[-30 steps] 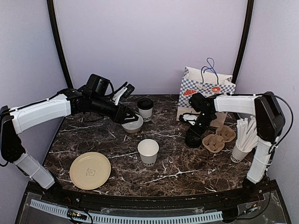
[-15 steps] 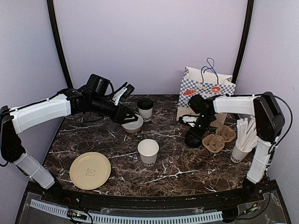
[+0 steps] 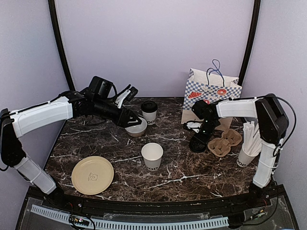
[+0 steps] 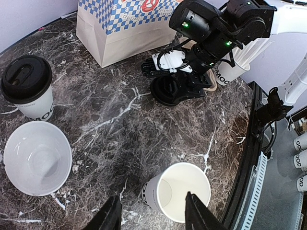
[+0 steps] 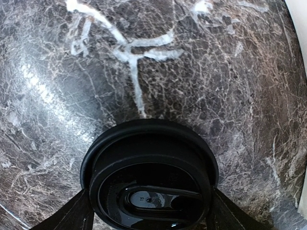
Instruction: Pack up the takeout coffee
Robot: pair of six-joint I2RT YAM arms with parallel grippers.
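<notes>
Right gripper (image 3: 197, 143): fingers (image 5: 72, 215) press both sides of black lid (image 5: 148, 163), pinching it. Lid flat on table (image 5: 216, 72), just beside carrier (image 3: 224, 141).
Left gripper (image 4: 153, 197): half open, empty, near bowl (image 3: 136, 127).
Open cup (image 3: 152, 155) mid-table.
Lidded cup (image 3: 149, 112) upright beside bowl.

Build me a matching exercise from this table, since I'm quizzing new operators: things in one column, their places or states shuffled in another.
Things
1. lidded cup
2. open cup
3. tan plate
4. loose black lid

Places or states
A. near left of the table
B. just left of the cardboard carrier
C. at the back, beside the white bowl
D. middle of the table, uncapped

Pairs: 1-C, 2-D, 3-A, 4-B
</notes>
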